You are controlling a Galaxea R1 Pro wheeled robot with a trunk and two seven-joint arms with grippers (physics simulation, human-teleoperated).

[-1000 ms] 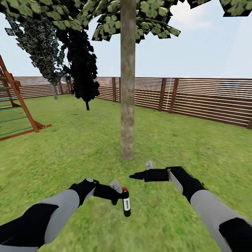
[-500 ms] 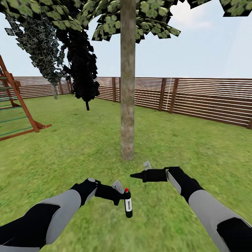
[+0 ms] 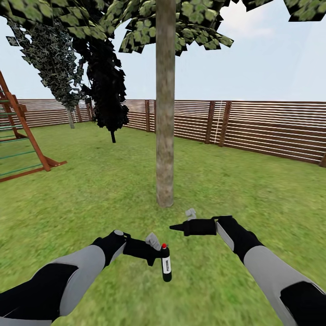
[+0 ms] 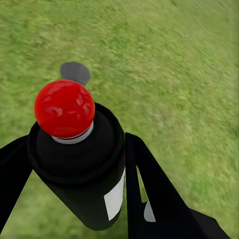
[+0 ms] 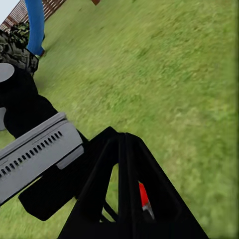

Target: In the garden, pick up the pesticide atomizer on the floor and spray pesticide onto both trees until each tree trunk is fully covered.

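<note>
While clamped in the left pincer (image 3: pixel 156 256) low over the lawn (image 3: pixel 90 190), the pesticide atomizer (image 3: pixel 165 267) hangs upright, red dot up, white label facing near, just short of the pale tree trunk (image 3: pixel 165 136) ahead. Seen from the left wrist, black fingers (image 4: pixel 149 184) pressed to either side of the dark bottle (image 4: pixel 84 169). To the right, right pincer (image 3: pixel 177 227) closed together, holding nothing, pointing left; brown slat fence (image 3: pixel 253 127) far behind.
</note>
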